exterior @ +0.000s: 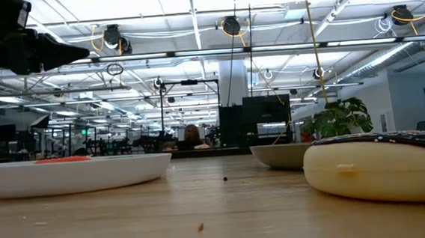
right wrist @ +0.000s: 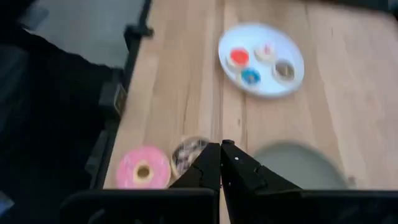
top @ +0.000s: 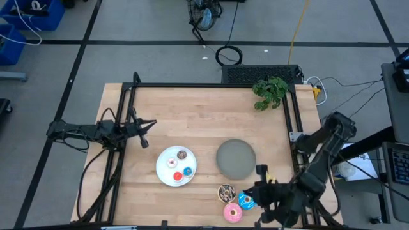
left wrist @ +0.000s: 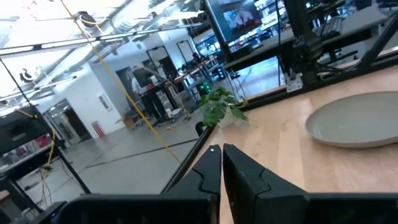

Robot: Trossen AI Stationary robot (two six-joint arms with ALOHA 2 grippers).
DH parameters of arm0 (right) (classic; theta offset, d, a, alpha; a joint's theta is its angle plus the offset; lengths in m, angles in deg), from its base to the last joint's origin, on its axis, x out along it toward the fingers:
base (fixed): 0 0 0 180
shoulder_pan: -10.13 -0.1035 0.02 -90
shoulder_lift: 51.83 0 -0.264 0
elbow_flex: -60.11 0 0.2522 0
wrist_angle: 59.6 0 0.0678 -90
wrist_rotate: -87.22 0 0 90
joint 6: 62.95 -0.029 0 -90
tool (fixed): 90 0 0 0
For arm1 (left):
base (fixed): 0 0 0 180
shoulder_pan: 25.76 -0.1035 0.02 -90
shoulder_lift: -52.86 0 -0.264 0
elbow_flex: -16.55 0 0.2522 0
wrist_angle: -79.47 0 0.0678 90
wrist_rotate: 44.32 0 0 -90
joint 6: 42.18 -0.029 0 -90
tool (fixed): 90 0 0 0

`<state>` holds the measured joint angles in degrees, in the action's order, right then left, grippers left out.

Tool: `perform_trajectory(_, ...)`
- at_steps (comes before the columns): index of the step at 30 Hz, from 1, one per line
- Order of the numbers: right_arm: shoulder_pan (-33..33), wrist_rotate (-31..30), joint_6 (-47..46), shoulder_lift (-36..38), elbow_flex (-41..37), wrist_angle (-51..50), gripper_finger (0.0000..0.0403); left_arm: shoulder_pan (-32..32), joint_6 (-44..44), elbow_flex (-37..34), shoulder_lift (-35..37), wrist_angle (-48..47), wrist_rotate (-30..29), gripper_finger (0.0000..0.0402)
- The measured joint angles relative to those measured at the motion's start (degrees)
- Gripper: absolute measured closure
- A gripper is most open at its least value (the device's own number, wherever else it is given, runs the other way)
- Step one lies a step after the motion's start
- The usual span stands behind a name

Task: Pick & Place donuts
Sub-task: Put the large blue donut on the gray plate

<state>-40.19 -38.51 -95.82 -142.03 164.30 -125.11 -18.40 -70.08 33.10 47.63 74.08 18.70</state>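
Observation:
Four small donuts, brown [top: 182, 154], white [top: 171, 163], red [top: 177, 176] and blue [top: 188, 171], lie on the white plate [top: 163, 172]. Three wide donuts lie on the table near its near edge: dark sprinkled chocolate [top: 226, 192], blue sprinkled [top: 246, 202] and pink [top: 232, 213]. My right gripper [top: 257, 190] is shut and hangs above the table beside the blue sprinkled donut, which its wrist view does not show. There its fingers [right wrist: 221, 144] point past the chocolate donut [right wrist: 188, 153] and pink donut [right wrist: 143, 169]. My left gripper [top: 146, 133] waits shut over the table's left side.
A grey plate [top: 236, 158] sits right of the white plate, just beyond the wide donuts. A green plant sprig [top: 270, 91] lies at the far right corner. Black frame rails [top: 128, 121] run along the table's left, far and right sides. Bare wood lies between the plates and the far edge.

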Motion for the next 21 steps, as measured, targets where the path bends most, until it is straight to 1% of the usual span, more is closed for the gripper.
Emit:
perform_trajectory(3,-0.48,0.0,-7.03,-1.63,-0.07,-1.85,0.0403,0.0,0.07,0.0,0.0,0.02,-0.16,0.0379)
perform_trajectory(4,-0.13,0.93,-8.5,-2.39,-0.07,-1.64,0.0403,0.0,0.08,0.0,0.0,0.08,-0.3,0.0382)
perform_trajectory(6,1.29,5.53,-10.07,-4.47,0.1,-1.26,0.0403,0.0,0.81,0.0,0.0,0.61,-0.43,0.039)
perform_trajectory(9,3.27,13.53,-13.49,-7.96,2.17,-3.68,0.0403,0.0,1.16,0.0,0.0,0.6,-0.35,0.0398)
perform_trajectory(12,4.69,20.01,-17.11,-10.64,3.9,-7.13,0.0403,0.0,1.38,0.0,0.0,0.41,-0.48,0.0389)
perform_trajectory(15,5.53,24.23,-17.84,-13.23,3.89,-8.09,0.0403,0.0,1.44,0.0,0.0,0.49,-0.14,0.0374)
perform_trajectory(17,5.74,25.64,-18.82,-14.56,3.89,-8.16,0.0403,0.0,1.42,0.0,0.0,0.2,-0.06,0.037)
perform_trajectory(21,6.5,25.83,-23.27,-15.72,3.88,-9.83,0.0403,0.0,1.63,0.0,-0.02,-1.04,-0.06,0.0376)
